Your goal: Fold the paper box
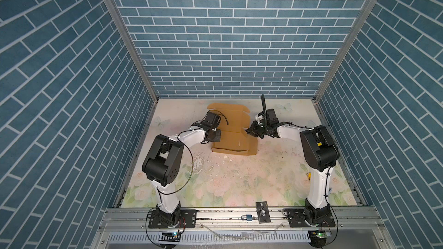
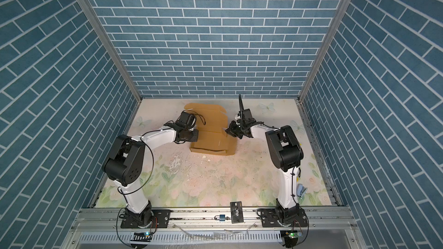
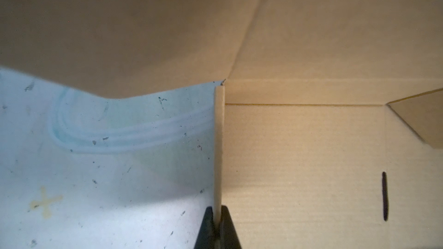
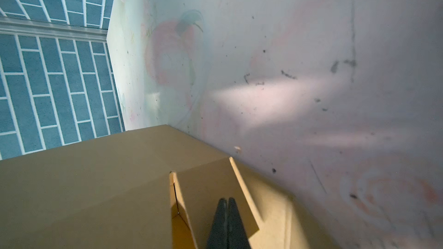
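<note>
The paper box (image 1: 233, 137) (image 2: 211, 140) is tan cardboard, partly folded, lying at the back middle of the table with its lid panel stretched toward the back wall. My left gripper (image 1: 217, 136) (image 2: 195, 135) is at the box's left side. In the left wrist view the left gripper (image 3: 218, 214) is shut on the upright edge of a thin side wall (image 3: 218, 140). My right gripper (image 1: 249, 131) (image 2: 227, 131) is at the box's right side. In the right wrist view the right gripper (image 4: 227, 199) is shut with nothing between its fingers, and its tips lie over a raised cardboard flap (image 4: 211, 192).
A black VIP card (image 1: 263, 211) and a small padlock (image 1: 247, 217) lie on the front metal rail. White scraps (image 1: 225, 157) dot the flowered mat in front of the box. Blue brick walls close in the back and both sides.
</note>
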Tool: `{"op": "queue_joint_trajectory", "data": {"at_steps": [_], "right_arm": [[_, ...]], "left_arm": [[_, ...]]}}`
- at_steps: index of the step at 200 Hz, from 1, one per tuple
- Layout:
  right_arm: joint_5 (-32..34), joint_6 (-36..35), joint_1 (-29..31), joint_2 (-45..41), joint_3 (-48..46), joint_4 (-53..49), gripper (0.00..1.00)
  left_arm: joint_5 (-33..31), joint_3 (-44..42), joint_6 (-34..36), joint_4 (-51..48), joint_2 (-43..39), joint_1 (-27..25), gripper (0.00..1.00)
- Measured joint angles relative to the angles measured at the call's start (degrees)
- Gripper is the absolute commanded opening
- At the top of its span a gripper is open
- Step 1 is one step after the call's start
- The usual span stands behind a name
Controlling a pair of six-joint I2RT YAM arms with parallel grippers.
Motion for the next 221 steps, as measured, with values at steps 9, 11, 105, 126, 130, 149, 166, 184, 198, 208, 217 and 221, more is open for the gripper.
{"op": "queue_joint_trajectory", "data": {"at_steps": [9, 11, 105, 126, 130, 149, 166, 184, 198, 208, 217, 221], "right_arm": [[0.0, 0.66, 0.07, 0.0, -0.22, 0.68, 0.0], [0.0, 0.83, 0.07, 0.0, -0.26, 0.92, 0.0], [-0.74, 11.72, 0.28, 0.02, -6.54, 16.76, 0.0], [-0.83, 13.03, 0.42, 0.02, -7.06, 18.14, 0.0], [-0.83, 13.07, 0.44, 0.02, -7.13, 18.29, 0.0], [-0.83, 13.51, 0.76, 0.02, -7.56, 19.1, 0.0], [-0.85, 14.4, 1.01, 0.02, -8.41, 20.44, 0.0], [-0.83, 15.08, 1.14, 0.02, -9.94, 22.16, 0.0], [-0.81, 15.43, 1.18, 0.02, -10.93, 22.73, 0.0], [-0.81, 15.78, 1.18, 0.02, -11.41, 22.99, 0.0], [-0.79, 16.26, 1.18, 0.02, -11.69, 23.58, 0.0], [-0.79, 16.55, 1.18, 0.0, -11.82, 24.0, 0.0]], "left_arm": [[0.0, 0.0, -0.13, -0.02, 0.0, -0.04, 0.0], [0.0, 0.0, -0.17, -0.02, 0.0, -0.07, 0.0], [0.15, -0.02, -0.48, 0.02, -0.02, -0.96, 0.0], [0.17, 0.0, -0.5, 0.0, -0.02, -0.98, 0.0], [0.17, 0.0, -0.52, -0.02, -0.04, -0.98, 0.0], [0.17, 0.0, -0.55, 0.0, -0.04, -1.01, 0.0], [0.17, 0.0, -0.68, -0.11, -0.04, -1.01, 0.0], [0.2, 0.0, -0.74, -0.13, -0.04, -1.01, 0.0], [0.17, 0.0, -0.72, -0.09, -0.04, -1.05, 0.0], [0.17, 0.0, -0.72, -0.09, -0.04, -1.11, 0.0], [0.17, 0.0, -0.72, -0.11, -0.04, -1.11, 0.0], [0.2, 0.0, -0.72, -0.13, -0.04, -1.11, 0.0]]}}
